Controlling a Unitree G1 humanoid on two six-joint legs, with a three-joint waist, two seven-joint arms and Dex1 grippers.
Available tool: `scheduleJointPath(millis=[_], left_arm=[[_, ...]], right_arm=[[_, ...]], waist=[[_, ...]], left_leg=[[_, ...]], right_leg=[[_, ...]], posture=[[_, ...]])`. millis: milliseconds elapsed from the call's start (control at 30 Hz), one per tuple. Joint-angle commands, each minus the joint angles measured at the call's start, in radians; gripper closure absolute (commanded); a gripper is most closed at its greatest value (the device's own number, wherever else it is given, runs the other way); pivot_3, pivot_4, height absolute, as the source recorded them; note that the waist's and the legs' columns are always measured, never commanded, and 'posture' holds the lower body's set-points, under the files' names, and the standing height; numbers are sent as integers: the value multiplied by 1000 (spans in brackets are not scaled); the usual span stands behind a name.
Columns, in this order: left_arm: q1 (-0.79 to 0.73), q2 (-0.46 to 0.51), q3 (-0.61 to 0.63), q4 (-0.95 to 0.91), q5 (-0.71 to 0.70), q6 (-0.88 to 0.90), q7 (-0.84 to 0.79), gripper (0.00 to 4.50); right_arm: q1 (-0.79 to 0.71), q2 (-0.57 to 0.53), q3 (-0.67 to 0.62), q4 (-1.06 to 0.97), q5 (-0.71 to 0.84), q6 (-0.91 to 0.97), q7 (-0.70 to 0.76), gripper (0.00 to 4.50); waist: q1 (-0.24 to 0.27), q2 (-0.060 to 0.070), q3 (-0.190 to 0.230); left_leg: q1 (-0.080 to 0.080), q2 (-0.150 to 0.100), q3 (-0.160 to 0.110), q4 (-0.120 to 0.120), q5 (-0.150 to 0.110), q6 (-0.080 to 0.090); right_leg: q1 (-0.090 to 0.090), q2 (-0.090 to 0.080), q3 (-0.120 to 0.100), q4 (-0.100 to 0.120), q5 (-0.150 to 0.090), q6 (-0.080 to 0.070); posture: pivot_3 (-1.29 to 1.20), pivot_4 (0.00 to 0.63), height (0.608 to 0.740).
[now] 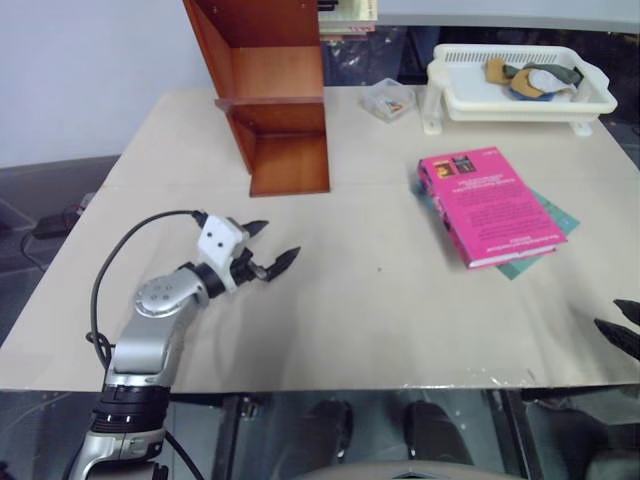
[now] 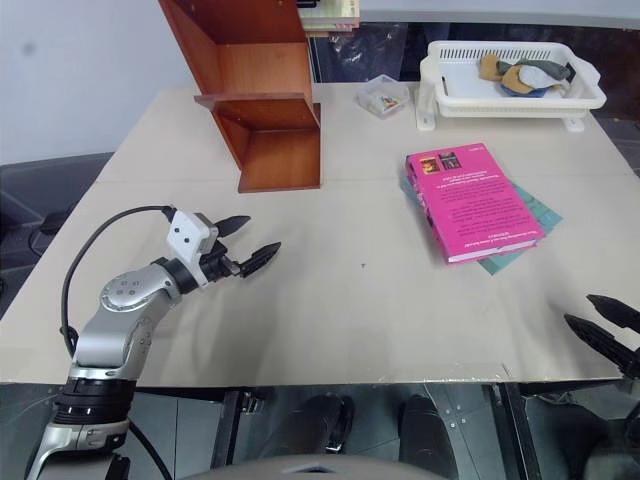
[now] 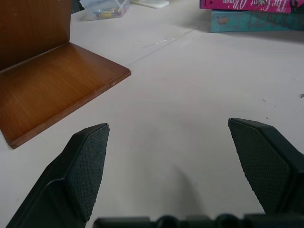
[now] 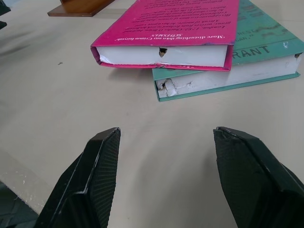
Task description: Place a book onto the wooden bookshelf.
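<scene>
The pink book [image 1: 488, 205] lies flat on the table's right half, stacked on a teal book [image 1: 545, 240]; the right wrist view shows the pink book [image 4: 171, 33] and its page edges a short way beyond my fingers. The wooden bookshelf [image 1: 268, 90] stands upright at the back left. My left gripper [image 1: 270, 250] is open with nothing between its fingers, hovering over the table's left half, in front of the shelf's bottom board [image 3: 52, 90]. My right gripper [image 2: 603, 322] is open and holds nothing, at the table's front right edge, apart from the book.
A white slatted tray [image 1: 520, 85] with small items stands at the back right. A small clear plastic box [image 1: 388, 100] sits between the tray and the bookshelf. The table's front edge [image 1: 320, 385] runs just below my right gripper.
</scene>
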Motion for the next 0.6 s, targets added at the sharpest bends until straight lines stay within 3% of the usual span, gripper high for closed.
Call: scheduleJointPath(millis=[33,600], left_arm=[[1,-4,10,-42,-11,-9,6,63],[27,-16,17,-67,-11,-12,11,63]], right_arm=[[-14,-13,-4,1,-3,-11,21,1323],[-75,-19,2,79,-53,-81,72,1323]], waist=[[0,0,0],[-1,0,0]], left_leg=[[0,0,0,0,0,0],[0,0,0,0,0,0]], right_leg=[[0,0,0,0,0,0],[0,0,0,0,0,0]], posture=[[0,150,740],[0,150,740]])
